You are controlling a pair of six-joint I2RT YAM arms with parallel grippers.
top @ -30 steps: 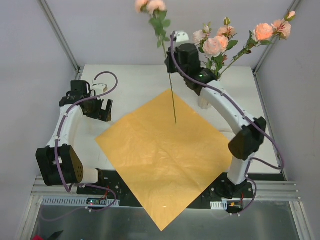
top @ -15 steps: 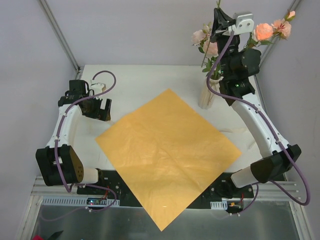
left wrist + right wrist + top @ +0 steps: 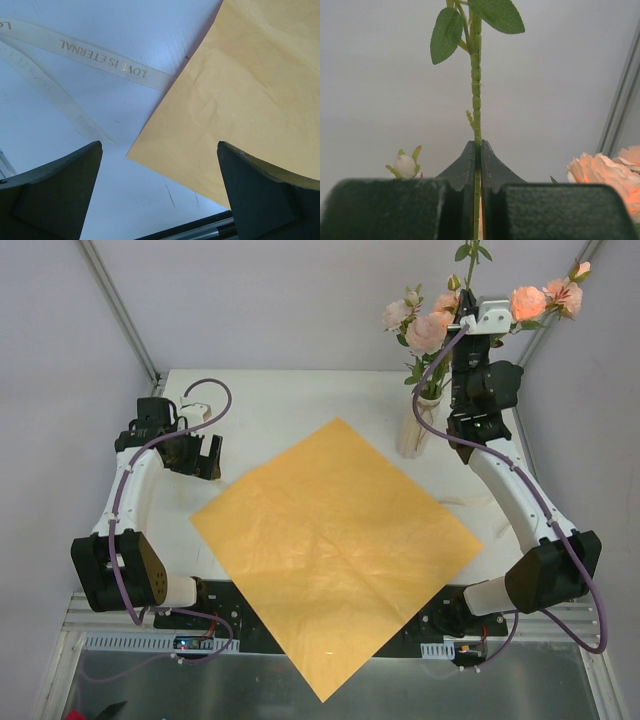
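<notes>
Right gripper [image 3: 478,155] shifted right, arm raised high, clamping upright stem [image 3: 476,90].

"love is eternal" in gold letters on the cream ribbon [image 3: 90,55]

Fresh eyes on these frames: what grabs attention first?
The big orange paper sheet lying diamond-wise mid-table. Then the right gripper, raised at the far right beside the vase of pink roses, shut on a green flower stem. The left gripper hangs open by the sheet's left corner and a ribbon printed LOVE IS ETERNAL.
</notes>
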